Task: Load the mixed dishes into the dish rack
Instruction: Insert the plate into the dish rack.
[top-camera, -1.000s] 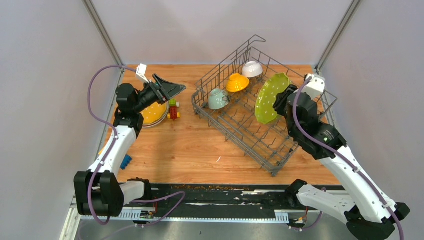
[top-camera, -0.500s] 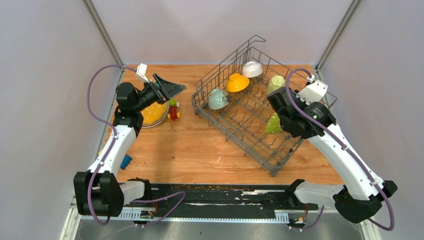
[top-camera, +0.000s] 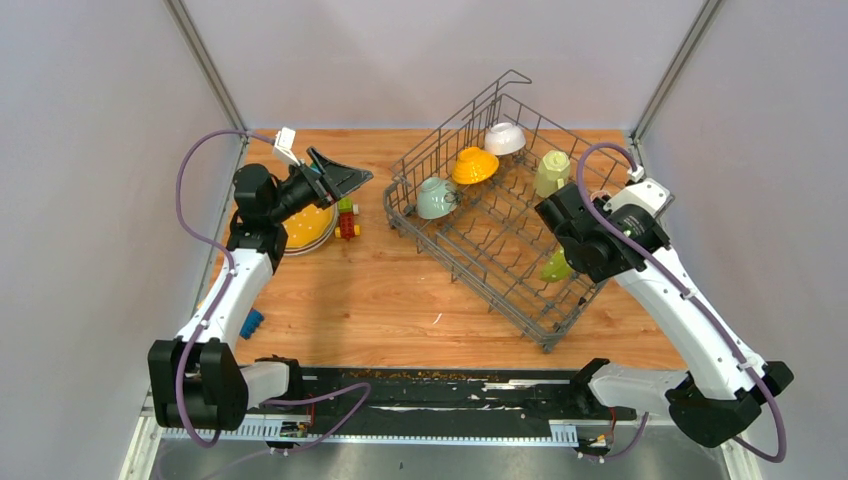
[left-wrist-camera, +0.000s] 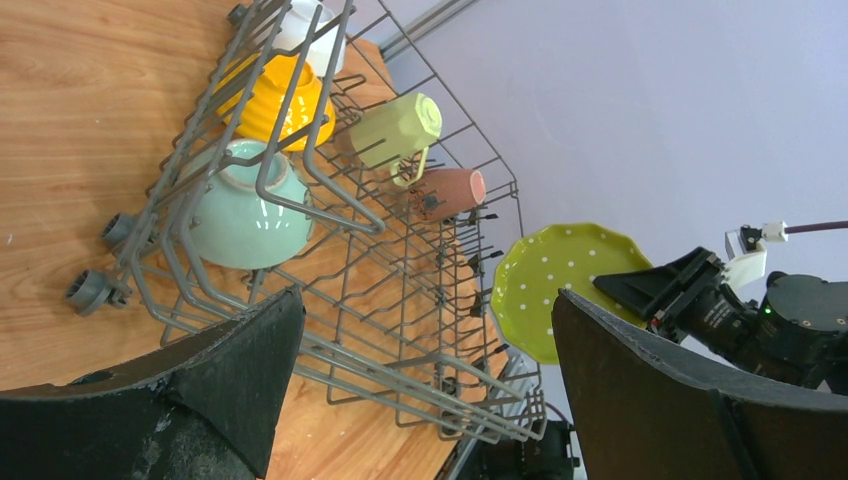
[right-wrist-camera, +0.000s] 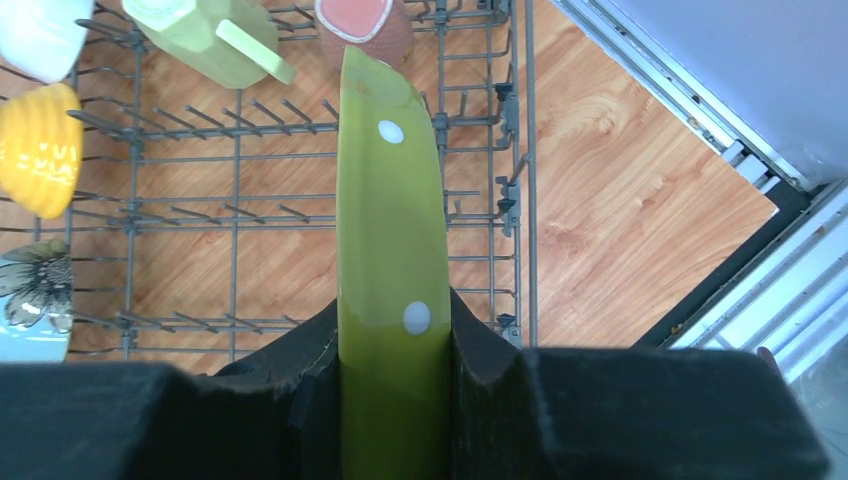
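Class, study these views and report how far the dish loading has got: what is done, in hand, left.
Done: white bowl, yellow bowl, teal bowl, pale-green mug and pink mug sit in the dish rack. In hand: the right gripper holds the lime-green plate on edge over the rack's tines. Left: the yellow plate on the table, near the open left gripper.

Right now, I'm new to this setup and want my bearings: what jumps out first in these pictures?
First is the lime-green dotted plate, pinched edge-on between the right fingers at the near right part of the dish rack. Next come the yellow bowl, upside down toward the rack's far end, and the left fingers, spread wide over the table's far left.
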